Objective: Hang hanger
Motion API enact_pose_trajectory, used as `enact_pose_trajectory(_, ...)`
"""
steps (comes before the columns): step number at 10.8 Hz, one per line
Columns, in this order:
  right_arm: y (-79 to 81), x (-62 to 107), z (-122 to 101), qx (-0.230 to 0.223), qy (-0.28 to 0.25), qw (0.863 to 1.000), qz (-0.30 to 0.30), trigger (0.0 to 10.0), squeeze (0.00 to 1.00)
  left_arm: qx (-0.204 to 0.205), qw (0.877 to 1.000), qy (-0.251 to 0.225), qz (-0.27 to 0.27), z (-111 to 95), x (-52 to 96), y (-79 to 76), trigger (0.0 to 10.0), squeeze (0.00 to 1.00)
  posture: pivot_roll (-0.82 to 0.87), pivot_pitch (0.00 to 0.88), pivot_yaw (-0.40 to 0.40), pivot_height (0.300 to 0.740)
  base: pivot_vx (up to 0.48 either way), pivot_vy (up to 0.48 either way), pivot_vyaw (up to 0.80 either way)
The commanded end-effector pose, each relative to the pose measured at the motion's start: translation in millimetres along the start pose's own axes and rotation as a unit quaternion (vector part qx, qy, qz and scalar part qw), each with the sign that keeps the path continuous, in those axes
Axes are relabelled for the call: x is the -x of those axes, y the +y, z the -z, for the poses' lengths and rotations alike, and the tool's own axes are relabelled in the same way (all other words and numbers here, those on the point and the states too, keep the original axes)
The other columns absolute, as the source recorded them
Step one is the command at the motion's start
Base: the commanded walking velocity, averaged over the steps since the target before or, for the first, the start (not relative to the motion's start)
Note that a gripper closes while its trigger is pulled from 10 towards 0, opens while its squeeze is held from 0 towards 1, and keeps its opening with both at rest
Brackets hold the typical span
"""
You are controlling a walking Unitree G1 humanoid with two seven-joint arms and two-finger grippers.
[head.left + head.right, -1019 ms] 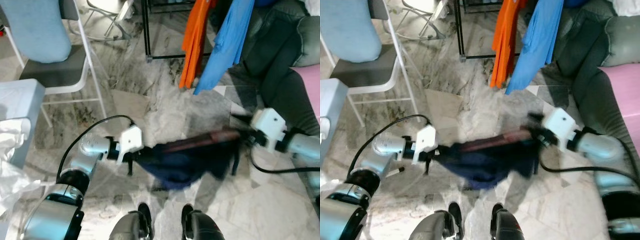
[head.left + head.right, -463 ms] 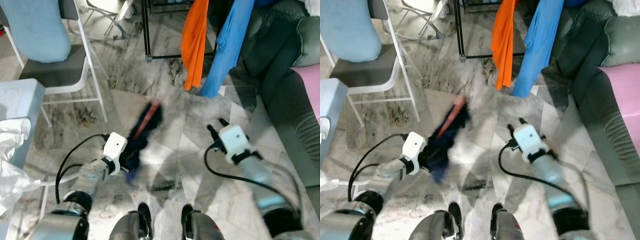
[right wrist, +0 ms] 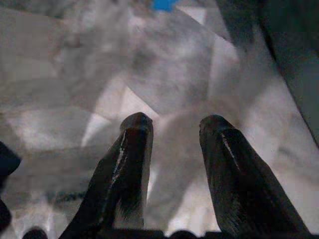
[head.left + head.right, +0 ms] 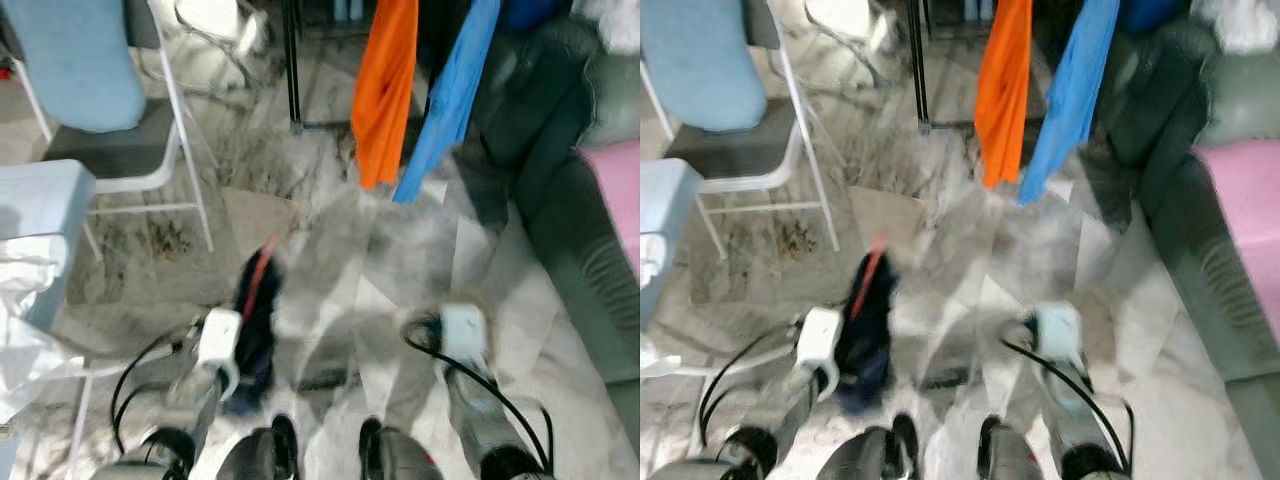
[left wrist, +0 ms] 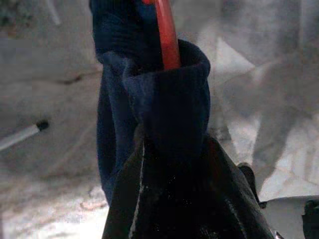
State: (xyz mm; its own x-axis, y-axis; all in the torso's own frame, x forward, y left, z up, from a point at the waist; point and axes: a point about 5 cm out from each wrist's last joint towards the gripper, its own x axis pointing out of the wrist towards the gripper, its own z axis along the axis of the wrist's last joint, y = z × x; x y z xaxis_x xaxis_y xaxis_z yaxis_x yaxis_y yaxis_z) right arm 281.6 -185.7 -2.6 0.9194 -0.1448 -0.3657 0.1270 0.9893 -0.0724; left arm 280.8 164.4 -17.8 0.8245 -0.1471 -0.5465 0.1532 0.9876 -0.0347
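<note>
Released by the right gripper, now parted and empty, the red hanger with navy garment is clamped by the left gripper alone, rack at 12 o'clock.

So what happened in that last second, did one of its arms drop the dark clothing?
Yes: the right claw let go of the navy garment on its red hanger and drew back, open and empty. The left claw kept its grip and pulled the bundle in, now bunched by the robot's left side. The orange shirt and blue shirt hang as before.
</note>
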Motion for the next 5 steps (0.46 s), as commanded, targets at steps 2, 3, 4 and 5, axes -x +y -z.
enact_pose_trajectory(2,3.0,6.0,18.9,0.013,0.041,0.999,-0.031,10.0,0.0,0.008,1.0,0.013,-0.009,5.5,-0.1,-5.1,10.0,0.0,-0.1,0.1,0.003,0.74,0.0,0.0,0.0)
enact_pose_trajectory(3,8.1,10.0,27.1,0.055,0.055,0.995,-0.067,10.0,0.0,0.008,1.0,0.02,-0.008,7.8,-0.9,-11.2,10.0,0.0,-0.1,0.073,-0.02,0.74,0.0,0.0,0.0)
enact_pose_trajectory(4,12.0,15.8,38.4,0.061,0.077,0.991,-0.088,10.0,0.0,0.008,1.0,0.02,-0.005,8.0,-1.9,-17.1,10.0,0.0,-0.12,0.065,-0.021,0.74,0.0,0.0,0.0)
enact_pose_trajectory(5,17.6,22.7,49.7,0.091,0.094,0.985,-0.116,10.0,0.0,0.008,1.0,0.025,-0.001,10.8,-2.1,-23.3,10.0,0.0,-0.13,0.058,-0.012,0.74,0.0,0.0,0.0)
